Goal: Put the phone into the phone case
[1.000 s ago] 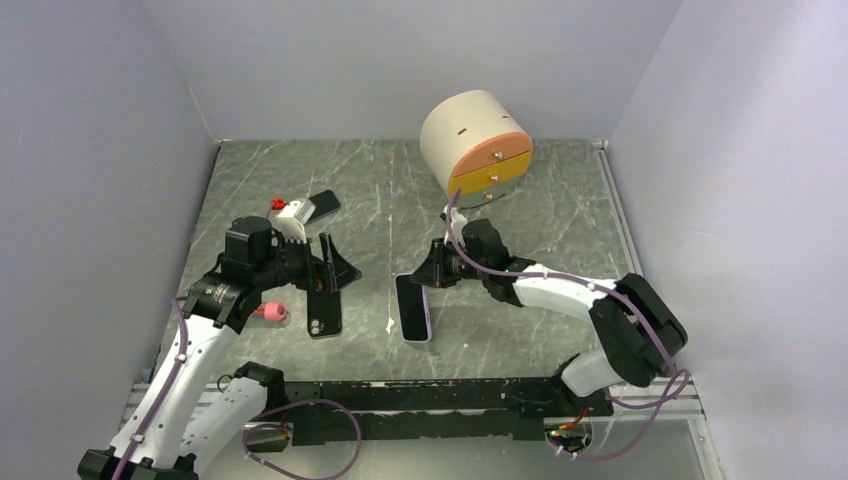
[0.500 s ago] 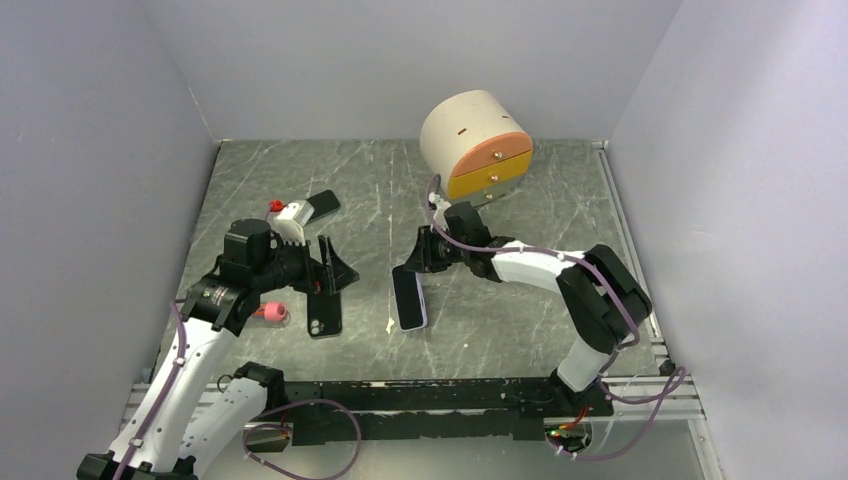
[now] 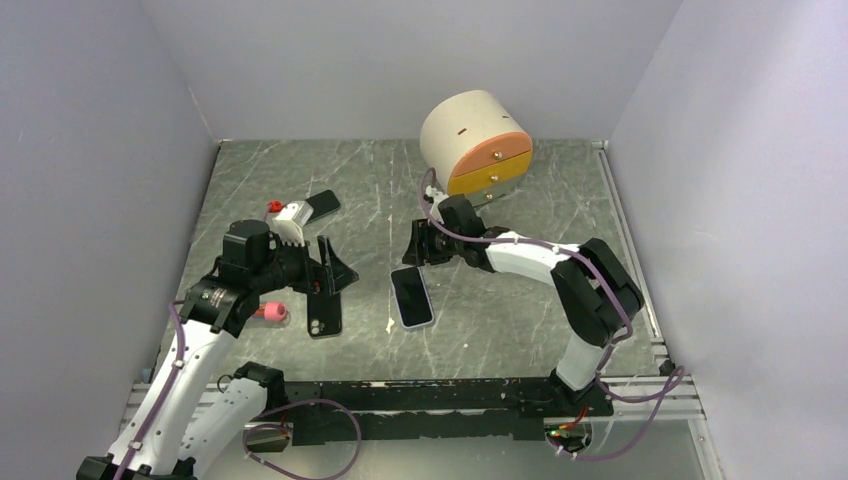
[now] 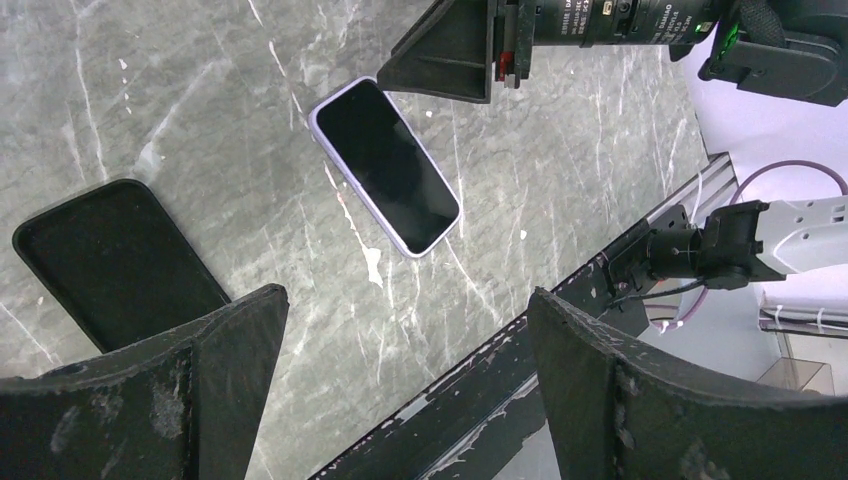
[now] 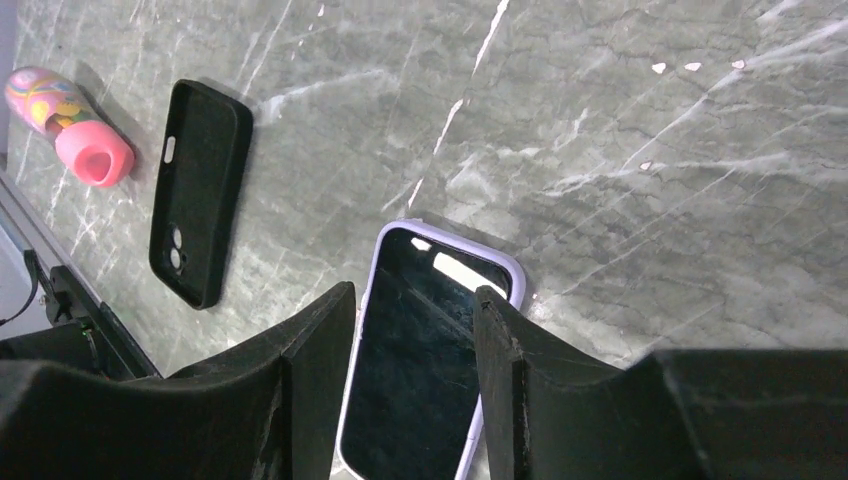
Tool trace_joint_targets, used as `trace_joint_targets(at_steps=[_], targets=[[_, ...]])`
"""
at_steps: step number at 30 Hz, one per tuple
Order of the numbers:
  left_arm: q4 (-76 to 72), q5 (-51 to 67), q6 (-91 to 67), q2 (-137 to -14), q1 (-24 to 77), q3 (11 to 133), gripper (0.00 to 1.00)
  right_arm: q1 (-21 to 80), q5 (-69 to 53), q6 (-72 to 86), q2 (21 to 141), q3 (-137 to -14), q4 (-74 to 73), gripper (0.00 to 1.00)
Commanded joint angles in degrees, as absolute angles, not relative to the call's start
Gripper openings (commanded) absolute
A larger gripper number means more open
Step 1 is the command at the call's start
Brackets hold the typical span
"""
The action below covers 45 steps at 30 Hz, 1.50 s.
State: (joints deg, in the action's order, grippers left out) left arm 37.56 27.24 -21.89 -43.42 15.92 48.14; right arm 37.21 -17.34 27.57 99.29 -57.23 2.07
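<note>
Phone (image 3: 412, 297): flat on table (image 3: 520, 210).
Right claw (image 5: 412, 300): half open, empty, at phone's end.
Left claw (image 4: 400, 300): wide open, empty.

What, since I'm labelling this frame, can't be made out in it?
1. Phone, right wrist view: its lower end is cut off by the bottom edge, and fingers of the right tool cover its sides.
2. Case, left wrist view: one end is hidden behind a finger of the left tool.
3. White item at the back left, top view: too small to identify.
</note>
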Motion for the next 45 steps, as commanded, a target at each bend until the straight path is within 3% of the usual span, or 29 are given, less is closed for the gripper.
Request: trace_joint_targets(at_steps=[1,3,8,11,23,39,45], targets=[[36.4,26.9,-20.9,-42.5,15.9,49.9,0.94,37.4,-15.4,27.5,95.6,-59.5,0.3,0.50],[36.5,26.7,-20.9,-42.4,15.9,49.9,0.94,37.8,-15.1,28.2,94.5,-58.9,0.3,0.50],[36.7,25.7,-20.8,-42.0,15.9,50.0,0.94,39.5,-16.9,30.5,93.1,-55.5,1.6,0.28],[36.9,25.0,-20.8,-42.0,15.9,50.1,0.94,41.0,-18.1,32.5,93.5,-53.9,5.0,0.21],[37.8,22.6,-20.8,-42.5,15.9,50.4,0.94,45.6,-18.3,35.1,101.5,-53.2,9.4,0.11],[39.7,16.7,-22.7,-45.3,15.9,51.2,0.94,45.7,-14.0,33.9,100.3,-50.9,7.4,0.06],[44.2,4.2,-27.4,-49.4,15.9,52.2,0.95,45.7,-15.1,33.2,93.0,-52.1,6.8,0.19]])
